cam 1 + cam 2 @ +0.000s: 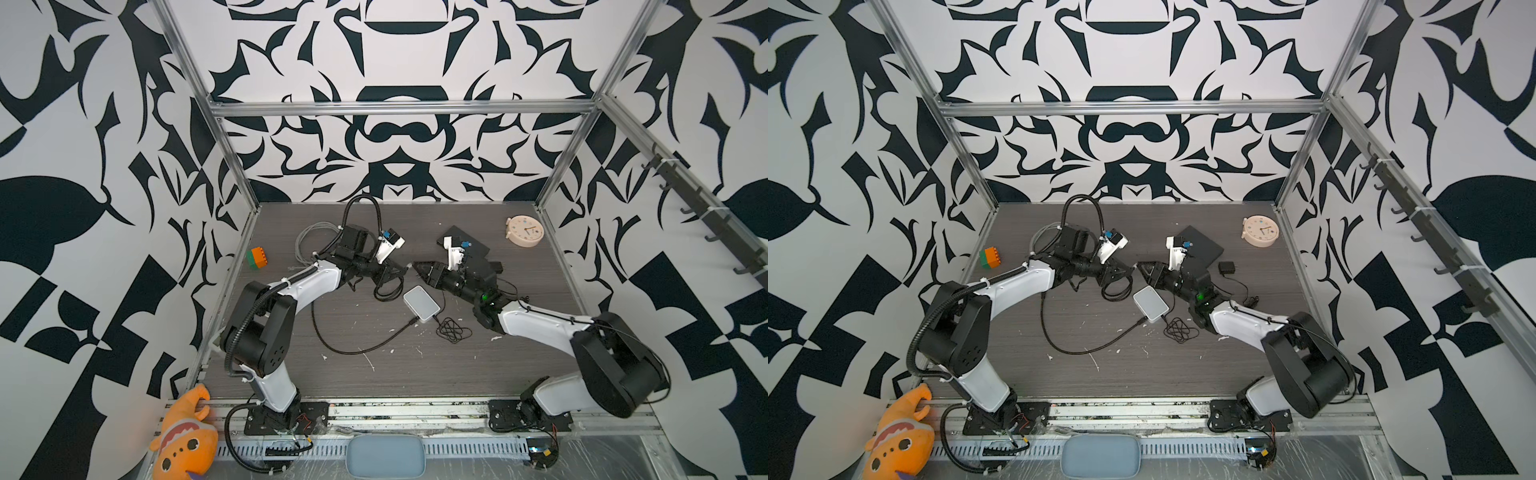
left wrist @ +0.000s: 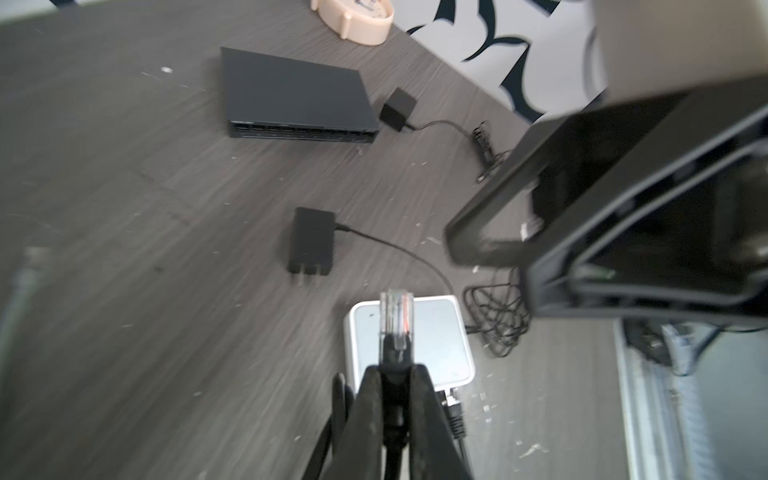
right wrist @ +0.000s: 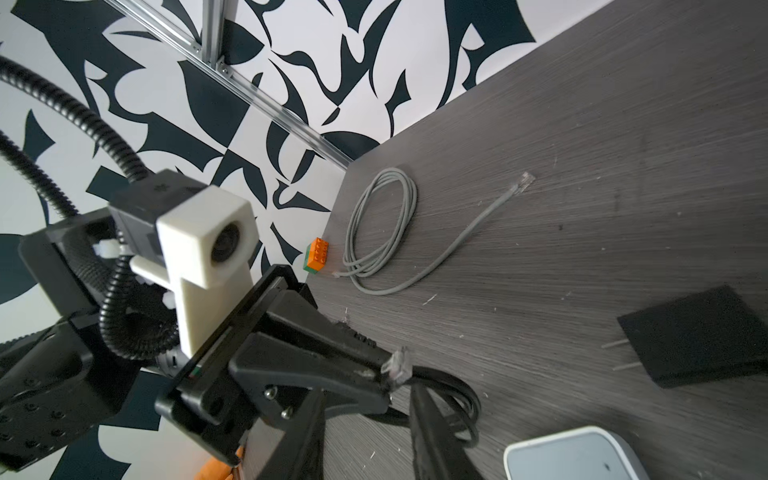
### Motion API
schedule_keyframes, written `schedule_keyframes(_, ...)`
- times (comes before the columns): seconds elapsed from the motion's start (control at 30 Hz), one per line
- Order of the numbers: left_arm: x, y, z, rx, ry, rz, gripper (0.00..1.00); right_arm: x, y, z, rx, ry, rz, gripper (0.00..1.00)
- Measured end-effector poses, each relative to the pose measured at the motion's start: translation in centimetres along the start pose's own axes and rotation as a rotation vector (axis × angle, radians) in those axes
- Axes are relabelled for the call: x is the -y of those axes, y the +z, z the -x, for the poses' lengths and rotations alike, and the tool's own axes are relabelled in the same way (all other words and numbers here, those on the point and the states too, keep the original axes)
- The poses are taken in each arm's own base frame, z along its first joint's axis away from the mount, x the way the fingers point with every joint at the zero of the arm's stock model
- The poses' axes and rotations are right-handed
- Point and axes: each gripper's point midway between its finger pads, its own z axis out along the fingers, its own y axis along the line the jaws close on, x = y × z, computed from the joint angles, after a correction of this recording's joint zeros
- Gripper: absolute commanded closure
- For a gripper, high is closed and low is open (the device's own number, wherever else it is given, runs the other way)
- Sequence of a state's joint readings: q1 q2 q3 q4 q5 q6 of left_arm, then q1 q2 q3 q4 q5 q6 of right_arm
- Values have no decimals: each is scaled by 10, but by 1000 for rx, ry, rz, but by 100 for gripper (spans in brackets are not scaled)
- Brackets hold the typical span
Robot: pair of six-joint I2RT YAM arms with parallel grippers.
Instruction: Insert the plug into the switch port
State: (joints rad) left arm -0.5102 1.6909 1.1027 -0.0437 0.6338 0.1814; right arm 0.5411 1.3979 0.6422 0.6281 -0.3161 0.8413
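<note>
Tabletop (image 1: 374, 374) fills my screens, dark wood grain flecked with white scuffs. I take the white box (image 1: 422, 303) at its middle as my reference.

Behind the white box and to its right lies the black switch (image 2: 291, 91), flat on the table. Its row of ports (image 2: 299, 132) faces back toward the box, but it is too blurred for me to tell one port from another. The beige clock (image 1: 524, 231) sits further off that way, near the back right corner. A grey cable coil (image 3: 382, 224) lies behind the box to the left. A black cable (image 1: 332, 340) runs from the box's near corner in a wide loop leftward. A black adapter (image 2: 312, 241) rests just behind the box. The orange and green brick (image 1: 257, 257) is well off to its left.

Above the box's far side the two grippers meet nose to nose. The left gripper (image 2: 394, 368) is clamped on the cable boot, so the clear plug (image 2: 397, 311) sticks out past its tips, well apart from the switch. The right gripper (image 1: 419, 267) sits just beside the plug with its jaws parted around nothing.
</note>
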Motion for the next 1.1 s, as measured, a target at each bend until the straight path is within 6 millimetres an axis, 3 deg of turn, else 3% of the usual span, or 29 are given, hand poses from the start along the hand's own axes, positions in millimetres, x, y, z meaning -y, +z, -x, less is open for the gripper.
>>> schedule_keyframes(0.2,17,3,6,-34,202,98,100,18,2,-6,-89,74,-139,66)
schedule_keyframes(0.37,19,7,-8,-104,300,154,100,35,6,-23,-147,194,-198,66)
schedule_keyframes(0.5,18,5,-18,-147,362,202,100,35,4,-23,-140,255,-209,65)
schedule_keyframes(0.73,19,4,-16,-175,460,267,100,35,-5,-18,-104,359,-250,65)
schedule_keyframes(1.1,22,7,-17,-194,518,289,100,33,3,-28,-125,413,-239,69)
